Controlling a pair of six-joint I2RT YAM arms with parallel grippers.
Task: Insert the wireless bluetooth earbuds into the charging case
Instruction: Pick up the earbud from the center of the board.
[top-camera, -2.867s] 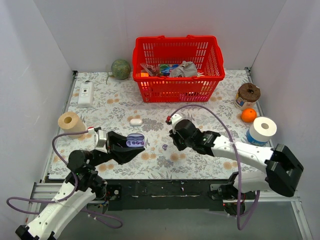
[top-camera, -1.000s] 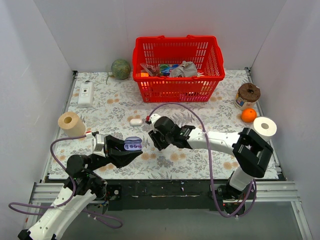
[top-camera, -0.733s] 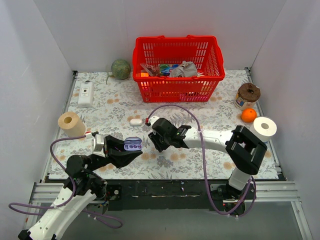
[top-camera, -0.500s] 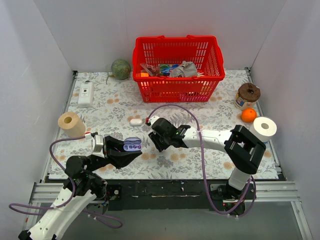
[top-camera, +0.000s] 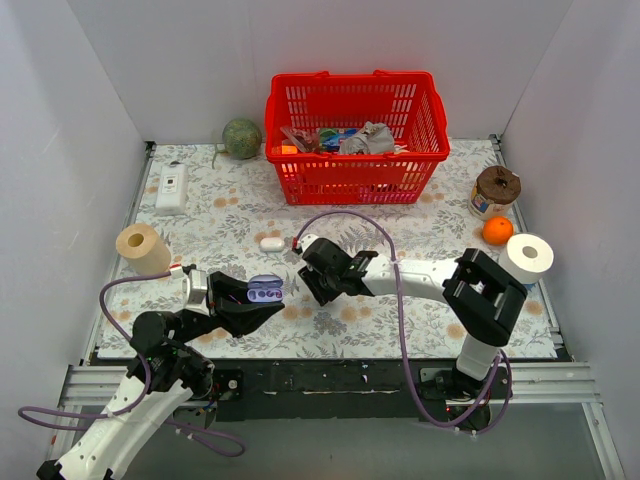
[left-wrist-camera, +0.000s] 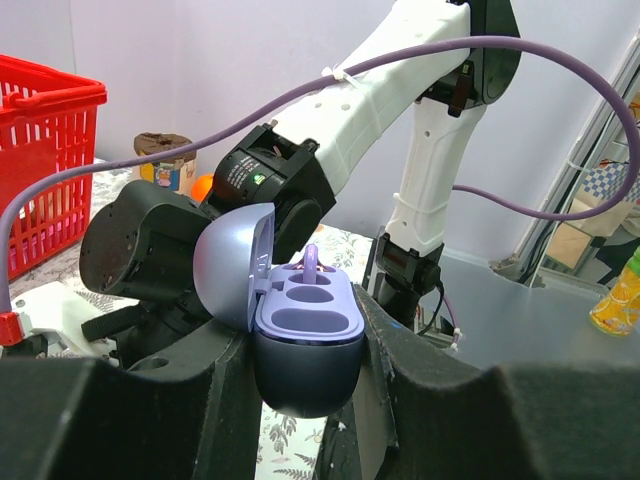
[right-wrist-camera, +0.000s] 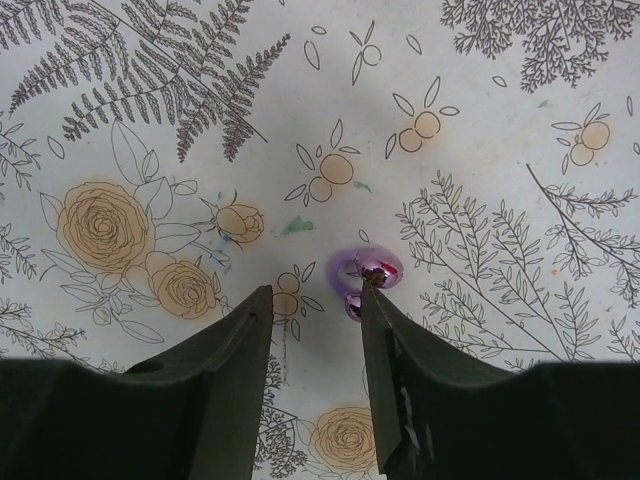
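Right gripper (right-wrist-camera: 315, 292): jaws partly open, holding nothing, pointed down at the table (right-wrist-camera: 480, 130). Loose earbud (right-wrist-camera: 370, 268) lies on the floral surface at the tip of one finger, partly hidden by it and outside the gap. It lies near mid-table, toward the near edge. Left gripper (left-wrist-camera: 305, 340): closed on the charging case (top-camera: 266, 288), held clear of the table just beside the right gripper, lid open. Second earbud (left-wrist-camera: 312, 262) stands in a case socket.

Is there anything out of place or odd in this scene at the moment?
One earbud lies loose on the tablecloth, off-centre at one fingertip of the open right gripper, not between its fingers. The open charging case waits in the left gripper.
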